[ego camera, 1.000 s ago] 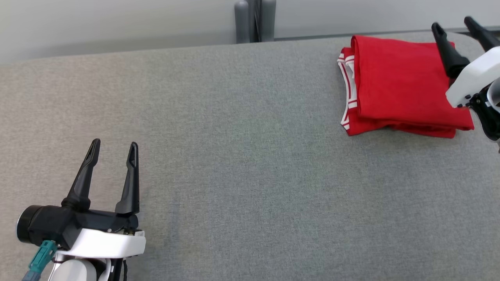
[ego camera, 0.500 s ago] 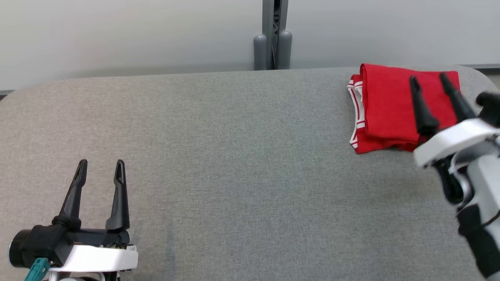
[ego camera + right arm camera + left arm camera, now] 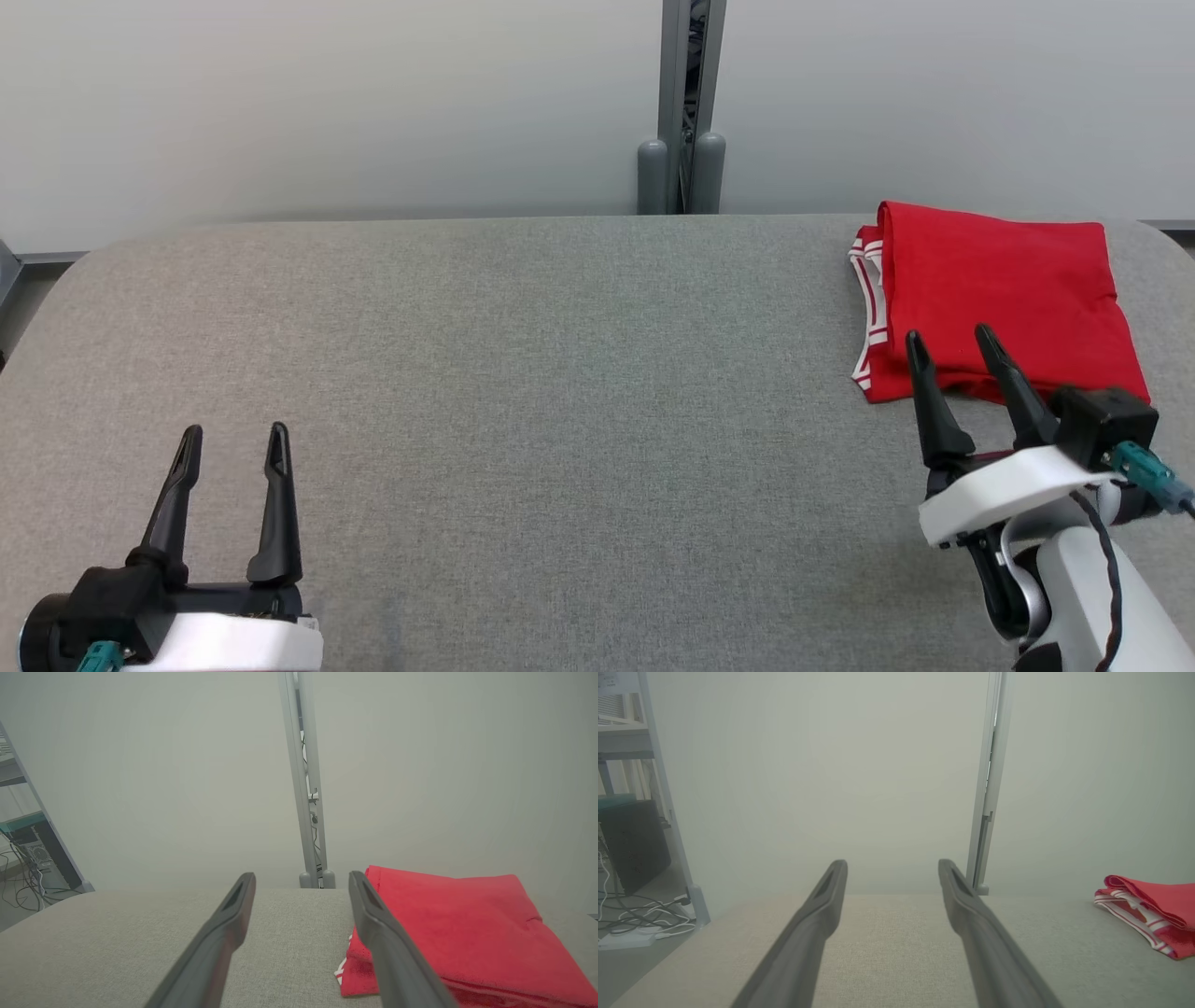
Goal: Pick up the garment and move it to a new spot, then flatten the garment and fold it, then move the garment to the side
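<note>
the folded red garment (image 3: 999,299), edged with white-striped trim on its left side, lies flat on the grey fabric-covered table (image 3: 560,373). it sits to the right of the grey upright post (image 3: 689,103) that stands behind the table's far edge, close to that edge and near the table's rounded right corner.

the right gripper (image 3: 948,336) is also right of the post but nearer the robot than the garment. its two dark fingers are spread wide with nothing between them. in the head view its fingertips overlap the garment's near left corner. in the right wrist view the gripper (image 3: 302,875) points toward the post, and the garment (image 3: 458,924) lies behind its right finger.

the left gripper (image 3: 234,432) is far to the left of the post, over bare table at the near edge, jaws likewise wide apart and empty. in the left wrist view its fingers (image 3: 822,914) frame bare table, and the garment (image 3: 1153,905) shows well off to the right of the post (image 3: 987,788).
</note>
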Robot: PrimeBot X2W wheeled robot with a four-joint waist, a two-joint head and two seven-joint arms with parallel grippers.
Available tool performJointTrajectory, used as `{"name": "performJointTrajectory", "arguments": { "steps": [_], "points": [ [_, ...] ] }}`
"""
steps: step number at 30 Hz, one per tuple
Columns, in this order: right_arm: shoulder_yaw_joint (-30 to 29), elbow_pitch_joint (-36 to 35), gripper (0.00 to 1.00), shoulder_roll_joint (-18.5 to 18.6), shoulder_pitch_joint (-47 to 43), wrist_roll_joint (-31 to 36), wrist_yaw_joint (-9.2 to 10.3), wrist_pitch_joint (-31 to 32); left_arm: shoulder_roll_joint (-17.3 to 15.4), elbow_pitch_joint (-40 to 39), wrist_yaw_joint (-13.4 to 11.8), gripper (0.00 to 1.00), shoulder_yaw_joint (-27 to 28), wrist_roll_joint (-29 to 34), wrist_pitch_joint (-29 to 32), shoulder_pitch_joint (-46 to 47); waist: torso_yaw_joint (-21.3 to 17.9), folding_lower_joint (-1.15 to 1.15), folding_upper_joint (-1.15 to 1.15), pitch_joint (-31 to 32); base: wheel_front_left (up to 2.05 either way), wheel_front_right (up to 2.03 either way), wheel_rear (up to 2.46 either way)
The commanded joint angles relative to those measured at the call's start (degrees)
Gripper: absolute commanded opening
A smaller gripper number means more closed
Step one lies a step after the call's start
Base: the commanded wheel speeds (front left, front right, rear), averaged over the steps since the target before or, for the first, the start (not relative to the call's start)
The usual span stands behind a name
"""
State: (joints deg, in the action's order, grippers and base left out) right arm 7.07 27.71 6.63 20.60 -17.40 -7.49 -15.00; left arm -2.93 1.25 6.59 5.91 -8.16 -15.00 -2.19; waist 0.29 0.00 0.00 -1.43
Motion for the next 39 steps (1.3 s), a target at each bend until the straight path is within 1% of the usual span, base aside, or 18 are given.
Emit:
{"name": "performJointTrajectory", "arguments": {
  "steps": [1,6,10,13,18,27,39],
  "points": [
    [-0.6,-0.5,1.0,0.0,-1.2,0.5,0.01,-0.2,-0.1,0.2,-0.4,1.0,0.4,0.1,-0.2,-0.5,0.2,0.0,0.0,0.4,0.0,0.0,0.0],
    [-3.3,-2.4,1.0,-1.7,-6.0,4.0,0.0,-0.2,-0.1,2.4,-1.8,1.0,1.3,1.0,-0.2,-1.9,0.2,0.0,0.0,1.5,0.0,0.0,0.0],
    [-4.8,-3.0,1.0,-2.3,-8.5,5.6,0.01,-0.2,-0.1,4.2,-2.5,1.0,1.5,1.5,-0.2,-2.8,-0.2,0.0,0.0,2.0,0.0,0.0,0.0],
    [-5.2,-3.2,1.0,-2.8,-10.1,6.3,0.0,-0.2,-0.1,5.4,-2.2,1.0,1.5,1.1,-0.2,-3.2,-0.6,0.0,0.0,2.4,0.0,0.0,0.0],
    [-4.4,-2.8,1.0,-3.2,-11.0,6.7,0.01,-0.2,-0.3,7.0,-1.0,1.0,0.9,1.2,-0.2,-3.6,-1.3,0.0,0.0,2.9,0.0,0.0,0.0],
    [-2.8,-1.9,1.0,-3.4,-10.9,6.7,0.0,-0.2,-0.2,8.6,-0.3,1.0,0.6,0.7,-0.2,-3.3,-1.6,0.0,0.0,3.3,0.0,0.0,0.0],
    [-2.2,-1.7,1.0,-3.5,-10.3,6.4,0.0,-0.2,-0.3,7.5,0.2,1.0,0.7,1.6,-0.2,-3.5,-1.7,0.0,0.0,3.2,0.0,0.0,0.0]
  ]
}}
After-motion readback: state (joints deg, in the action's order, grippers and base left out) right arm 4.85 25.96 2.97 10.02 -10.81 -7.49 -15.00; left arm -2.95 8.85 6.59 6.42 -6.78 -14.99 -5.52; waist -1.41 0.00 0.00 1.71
